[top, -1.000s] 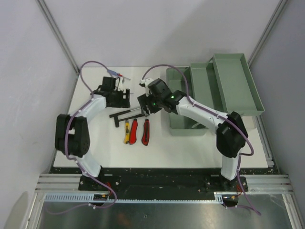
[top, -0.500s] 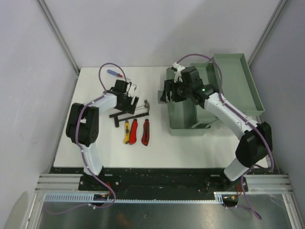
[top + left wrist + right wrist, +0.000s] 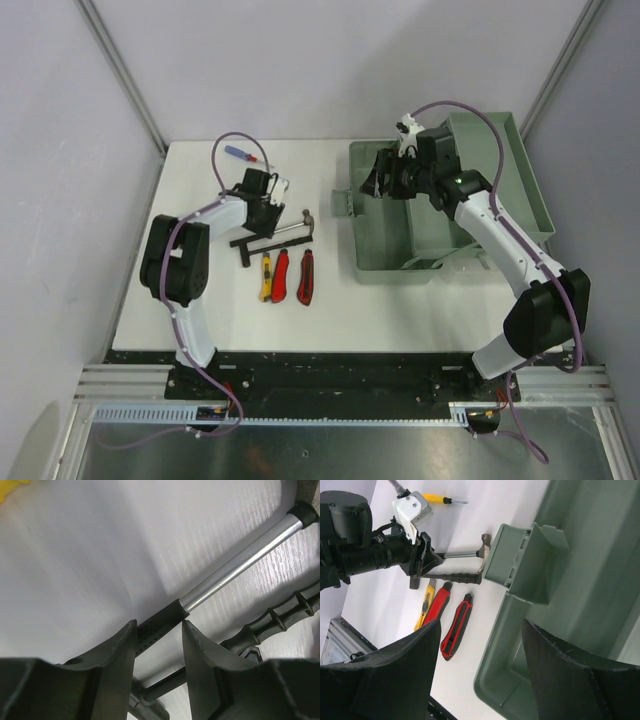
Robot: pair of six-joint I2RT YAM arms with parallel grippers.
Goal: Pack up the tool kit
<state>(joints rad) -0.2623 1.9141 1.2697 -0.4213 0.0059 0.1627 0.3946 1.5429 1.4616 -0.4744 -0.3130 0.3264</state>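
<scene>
The grey-green toolbox [image 3: 392, 245] stands open at the right, its lid [image 3: 497, 175] tilted behind it. The small hammer [image 3: 297, 227] lies left of the box with its head [image 3: 486, 542] near the box's latch. My left gripper [image 3: 266, 207] is low over the hammer's black grip [image 3: 159, 626]; its open fingers straddle it. The yellow knife [image 3: 266, 278] and two red knives [image 3: 281, 275] [image 3: 305, 277] lie below the hammer. A screwdriver [image 3: 240, 153] lies at the far left. My right gripper [image 3: 384, 182] is open and empty above the box's left part [image 3: 580, 580].
A black ribbed T-shaped tool [image 3: 250, 243] lies right beside the hammer, also in the left wrist view [image 3: 280, 617]. The box's latch [image 3: 342, 203] juts out towards the hammer. White walls with metal posts close in the table on three sides.
My right arm has swung from over the hammer to the right, above the toolbox. My left gripper has moved down onto the hammer's handle. The hammer now lies uncovered.
</scene>
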